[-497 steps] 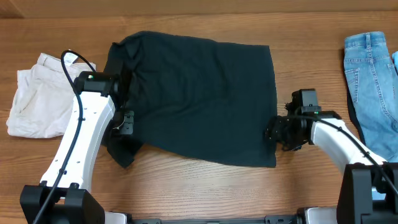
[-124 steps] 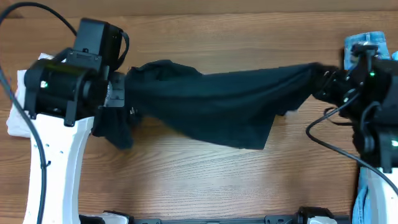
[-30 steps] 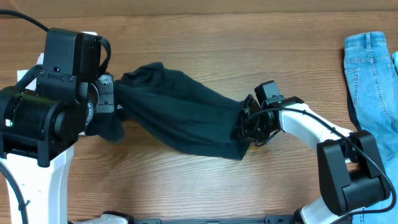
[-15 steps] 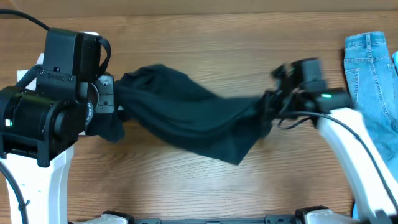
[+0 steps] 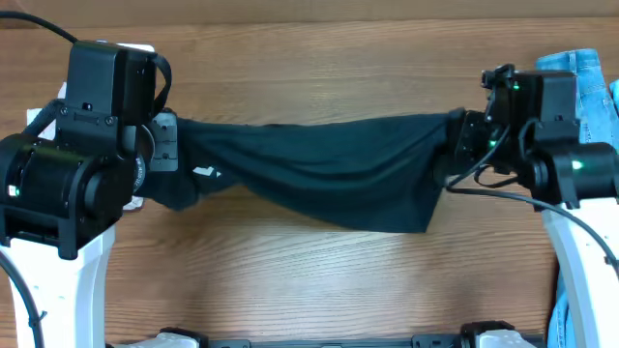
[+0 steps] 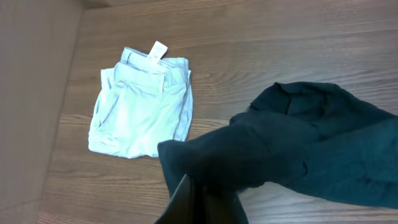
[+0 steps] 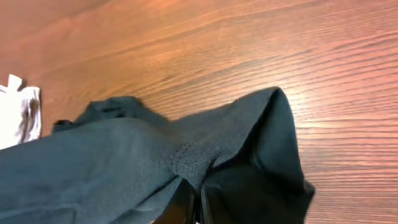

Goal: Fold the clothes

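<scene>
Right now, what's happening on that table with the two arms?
The two arms hold a dark T-shirt stretched between them over the table. The left gripper is shut on one end, the right gripper on the other, and the cloth sags in the middle. The beige shorts and the jeans lie aside.

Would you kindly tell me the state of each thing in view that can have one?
T-shirt, bunched, stretched between both grippers, lower edge sagging.
left gripper, shut on the T-shirt.
right gripper, shut on the T-shirt.
shorts, folded, lying flat, tag showing.
jeans, lying flat, only partly in view.
</scene>
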Robot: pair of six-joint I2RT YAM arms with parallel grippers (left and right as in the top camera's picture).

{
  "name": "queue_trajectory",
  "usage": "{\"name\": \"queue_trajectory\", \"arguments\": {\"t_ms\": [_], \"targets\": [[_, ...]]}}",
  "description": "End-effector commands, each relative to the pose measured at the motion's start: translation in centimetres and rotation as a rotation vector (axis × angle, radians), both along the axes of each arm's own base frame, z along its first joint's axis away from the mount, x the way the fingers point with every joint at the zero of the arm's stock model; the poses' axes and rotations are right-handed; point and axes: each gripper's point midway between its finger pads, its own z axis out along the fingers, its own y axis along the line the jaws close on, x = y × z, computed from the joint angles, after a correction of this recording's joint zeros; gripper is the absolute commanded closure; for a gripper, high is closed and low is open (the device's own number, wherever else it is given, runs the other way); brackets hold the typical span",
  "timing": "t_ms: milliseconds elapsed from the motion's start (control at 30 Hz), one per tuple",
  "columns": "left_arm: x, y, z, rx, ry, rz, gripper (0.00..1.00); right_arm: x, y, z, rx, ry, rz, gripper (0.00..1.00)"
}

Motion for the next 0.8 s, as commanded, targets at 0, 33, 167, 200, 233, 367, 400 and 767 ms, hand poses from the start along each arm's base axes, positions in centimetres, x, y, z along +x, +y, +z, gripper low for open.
{"name": "queue_trajectory", "arguments": {"t_ms": [0,33,167,200,233,367,400,767], "targets": [[-0.5,0.4,0.9,0.006,-0.026,-0.005,0.96,0.1,-2.3,-0.5,-0.057,0.028,-0.120,0.93],[-0.5,0.4,0.9,0.006,-0.026,-0.005,0.96,-0.3,-2.8,-1.5,-0.061,0.083,-0.171,0.93],[-0.5,0.4,0.9,0.003,-0.026,-0.006,0.96,-2.1,-2.6,-7.6,-0.055,0.361,-0.205,0.96],[-0.5,0.4,0.9,0.003,-0.027,-0.006,0.96,-2.8,-2.0,-10.0,-0.042,0.458,-0.188,0.96],[-0.5,0.4,0.9,0.003,-0.027,-0.006,0.96,-3.2,-1.7,-11.6,-0.033,0.519,-0.174,0.96],[-0.2,0.1,0.7,-0.003,-0.020,-0.011,0.96,-3.7,-0.5,-16.2,0.001,0.652,-0.108,0.93],[-0.1,0.1,0.6,-0.005,-0.017,-0.014,0.96,-3.1,-0.4,-16.6,0.002,0.643,-0.103,0.92],[0.9,-0.7,-0.4,-0.020,0.021,-0.030,0.96,-2.0,1.1,-16.8,0.070,0.594,-0.027,0.43]]}}
